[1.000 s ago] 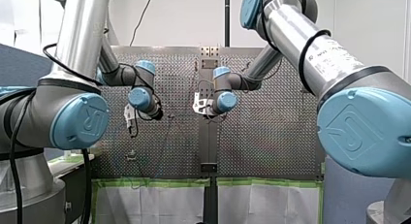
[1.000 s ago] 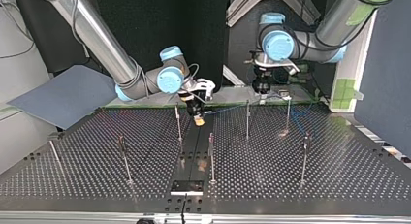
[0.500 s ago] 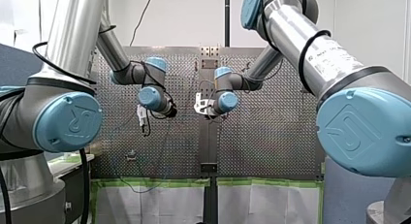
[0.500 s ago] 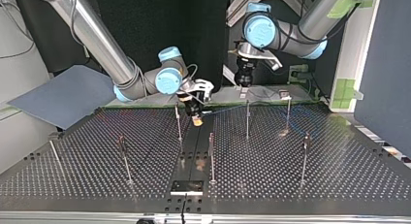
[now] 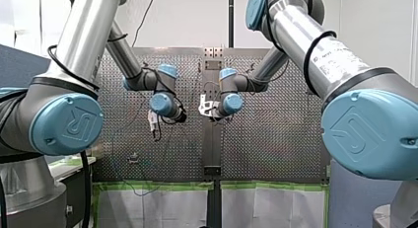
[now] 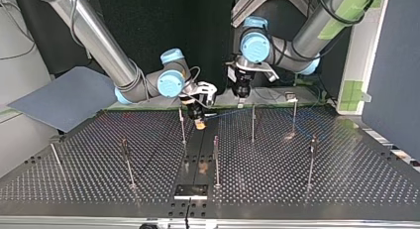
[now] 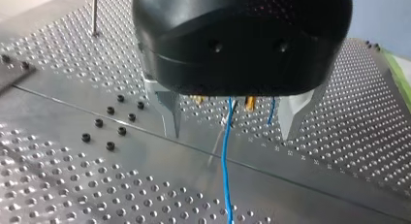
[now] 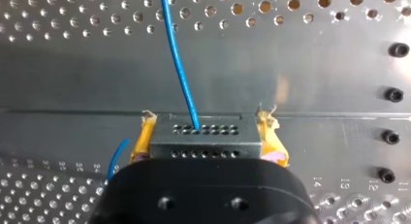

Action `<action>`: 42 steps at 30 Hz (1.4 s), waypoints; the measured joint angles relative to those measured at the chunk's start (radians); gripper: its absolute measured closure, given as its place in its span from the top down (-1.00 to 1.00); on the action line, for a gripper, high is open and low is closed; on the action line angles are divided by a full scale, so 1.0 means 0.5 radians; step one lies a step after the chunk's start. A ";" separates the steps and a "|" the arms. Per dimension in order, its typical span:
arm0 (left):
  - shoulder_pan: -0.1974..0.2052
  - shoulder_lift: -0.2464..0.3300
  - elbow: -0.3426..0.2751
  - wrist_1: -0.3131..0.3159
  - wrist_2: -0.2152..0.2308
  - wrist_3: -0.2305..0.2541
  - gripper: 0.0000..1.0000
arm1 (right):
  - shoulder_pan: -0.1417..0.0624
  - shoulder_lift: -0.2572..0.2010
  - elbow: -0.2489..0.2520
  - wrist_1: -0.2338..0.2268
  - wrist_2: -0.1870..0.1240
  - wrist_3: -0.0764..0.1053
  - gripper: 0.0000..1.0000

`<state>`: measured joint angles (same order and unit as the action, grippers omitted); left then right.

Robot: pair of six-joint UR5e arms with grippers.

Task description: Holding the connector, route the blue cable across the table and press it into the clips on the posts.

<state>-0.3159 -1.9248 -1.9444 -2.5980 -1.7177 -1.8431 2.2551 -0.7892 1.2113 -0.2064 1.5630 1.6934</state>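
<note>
My right gripper [image 8: 206, 133] clamps its yellow pads [image 8: 140, 142] on the connector [image 8: 203, 139], a grey metal block with rows of tiny holes. From it the thin blue cable [image 8: 178, 64] runs between the parted metal fingers [image 7: 169, 112] of my left gripper [image 7: 229, 133]. Beside the connector, the perforated table [image 8: 291, 59] reads 14.

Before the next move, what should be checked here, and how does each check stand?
1. The right gripper holds the connector: ok, the yellow pads clamp both of its sides.
2. The blue cable is seated in the connector: ok.
3. The left gripper grips the cable: not ok, the fingers are open and the cable hangs loose between them.
4. The cable is fixed on the posts: cannot tell, it is only a thin line in the top view.
</note>
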 joint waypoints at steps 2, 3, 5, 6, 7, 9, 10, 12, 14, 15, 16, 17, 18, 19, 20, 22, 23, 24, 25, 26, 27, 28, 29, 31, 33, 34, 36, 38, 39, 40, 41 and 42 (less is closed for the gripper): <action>0.003 -0.038 0.037 -0.007 -0.001 -0.009 1.00 | -0.002 0.000 0.000 -0.001 0.002 0.000 -1.00; 0.005 -0.053 0.053 -0.010 0.000 -0.012 1.00 | -0.003 0.000 0.000 -0.002 0.002 0.000 -1.00; 0.009 -0.088 0.088 -0.013 0.000 -0.022 1.00 | -0.005 0.000 0.000 -0.003 0.003 0.000 -1.00; 0.011 -0.103 0.103 -0.014 0.000 -0.027 1.00 | -0.006 0.000 0.000 -0.004 0.003 0.001 -1.00; 0.013 -0.118 0.118 -0.015 0.002 -0.033 1.00 | -0.007 0.000 0.000 -0.004 0.003 0.001 -1.00; 0.017 -0.152 0.153 -0.020 0.011 -0.045 1.00 | -0.009 0.000 0.000 -0.004 0.003 0.001 -1.00; 0.018 -0.166 0.169 -0.022 0.017 -0.050 1.00 | -0.010 0.001 0.000 -0.005 0.003 0.001 -1.00; 0.020 -0.197 0.208 -0.033 0.027 -0.059 1.00 | -0.012 0.000 0.000 -0.005 0.002 0.001 -1.00; 0.018 -0.232 0.249 -0.055 0.027 -0.061 1.00 | -0.014 0.001 0.000 -0.005 0.000 0.001 -1.00; 0.017 -0.248 0.267 -0.068 0.024 -0.061 1.00 | -0.015 0.001 0.000 -0.005 -0.001 0.001 -1.00; 0.016 -0.265 0.284 -0.080 0.017 -0.060 1.00 | -0.015 0.001 0.000 -0.005 -0.003 0.001 -1.00; 0.016 -0.287 0.307 -0.091 0.005 -0.059 1.00 | -0.016 0.001 0.000 -0.005 -0.004 0.001 -1.00; 0.015 -0.303 0.324 -0.094 -0.005 -0.060 1.00 | -0.016 0.001 0.000 -0.005 -0.005 0.001 -1.00; 0.016 -0.319 0.339 -0.093 -0.016 -0.062 1.00 | -0.016 0.001 0.000 -0.005 -0.006 0.001 -1.00; 0.017 -0.340 0.361 -0.086 -0.033 -0.066 1.00 | -0.016 0.001 0.000 -0.005 -0.007 0.001 -1.00; 0.020 -0.368 0.391 -0.075 -0.058 -0.070 1.00 | -0.017 0.001 0.000 -0.005 -0.008 0.001 -1.00; 0.022 -0.382 0.411 -0.072 -0.070 -0.071 1.00 | -0.018 0.001 0.000 -0.005 -0.008 0.001 -1.00; 0.023 -0.390 0.427 -0.073 -0.077 -0.071 1.00 | -0.017 0.001 0.000 -0.005 -0.008 0.001 -1.00; 0.023 -0.395 0.443 -0.075 -0.084 -0.072 1.00 | -0.017 0.001 0.000 -0.005 -0.008 0.001 -1.00; 0.021 -0.400 0.463 -0.078 -0.092 -0.072 1.00 | -0.018 0.001 0.000 -0.005 -0.008 0.001 -1.00; 0.020 -0.402 0.478 -0.080 -0.100 -0.072 1.00 | -0.018 0.001 0.000 -0.005 -0.007 0.001 -1.00; 0.017 -0.403 0.491 -0.081 -0.108 -0.072 1.00 | -0.018 0.001 0.000 -0.005 -0.007 0.001 -1.00; 0.015 -0.405 0.504 -0.082 -0.118 -0.072 1.00 | -0.018 0.001 0.000 -0.005 -0.006 0.001 -1.00; 0.013 -0.406 0.515 -0.082 -0.134 -0.070 1.00 | -0.019 0.002 0.000 -0.006 -0.006 0.001 -1.00; 0.011 -0.405 0.520 -0.083 -0.153 -0.065 0.75 | -0.019 0.002 0.000 -0.007 -0.006 0.001 -1.00; 0.010 -0.405 0.522 -0.083 -0.162 -0.060 0.75 | -0.020 0.002 0.000 -0.007 -0.006 0.001 -1.00; 0.007 -0.406 0.523 -0.084 -0.189 -0.047 0.15 | -0.021 0.002 0.000 -0.007 -0.006 0.001 -1.00; 0.005 -0.406 0.523 -0.084 -0.212 -0.038 -0.22 | -0.023 0.002 0.000 -0.007 -0.006 0.001 -1.00; 0.005 -0.406 0.523 -0.084 -0.218 -0.036 -0.44 | -0.024 0.002 0.000 -0.008 -0.006 0.001 -1.00; 0.004 -0.406 0.523 -0.084 -0.223 -0.035 -0.44 | -0.025 0.002 0.000 -0.008 -0.007 0.001 -1.00; 0.004 -0.406 0.523 -0.084 -0.228 -0.032 -0.65 | -0.025 0.002 0.001 -0.008 -0.007 0.001 -1.00; 0.003 -0.406 0.524 -0.084 -0.230 -0.031 -0.95 | -0.025 0.002 0.001 -0.008 -0.008 0.001 -1.00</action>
<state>-0.3144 -2.1277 -1.6826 -2.6401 -1.8328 -1.8584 2.2424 -0.7881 1.2118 -0.2103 1.5592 1.6938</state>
